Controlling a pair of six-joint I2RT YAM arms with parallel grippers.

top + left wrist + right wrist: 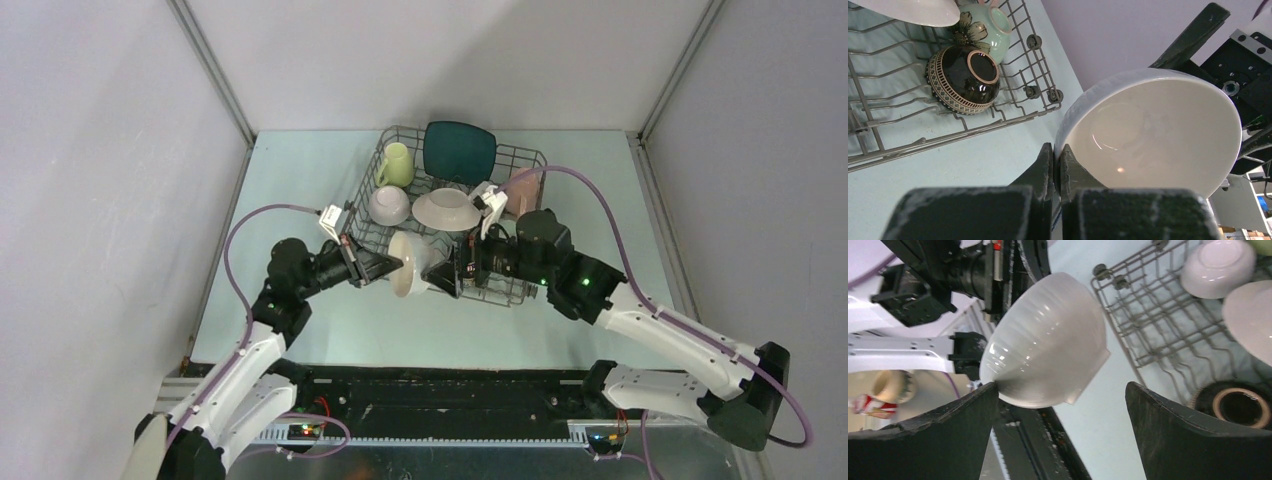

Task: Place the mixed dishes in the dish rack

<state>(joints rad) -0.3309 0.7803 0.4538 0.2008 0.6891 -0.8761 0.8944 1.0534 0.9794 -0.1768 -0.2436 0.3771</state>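
My left gripper (393, 266) is shut on the rim of a white bowl (412, 265), holding it on its side just off the near left corner of the dish rack (520, 160). One finger (1042, 167) lies outside the bowl (1158, 130), the other inside. My right gripper (450, 278) faces the bowl (1048, 340) from the right and stands open (1061, 387), its left finger (973, 410) close to the bowl. In the rack are a teal square plate (458, 150), yellow-green mug (397, 165), another white bowl (389, 205), white round plate (446, 209), pink cup (524, 190), dark brown bowl (965, 77) and pale green bowl (985, 25).
The rack (948, 132) sits on a pale blue table (300, 180), walled in by grey panels at the left, right and back. A black rail (450, 385) runs along the near edge. The right arm (640, 320) reaches over the rack's near right corner.
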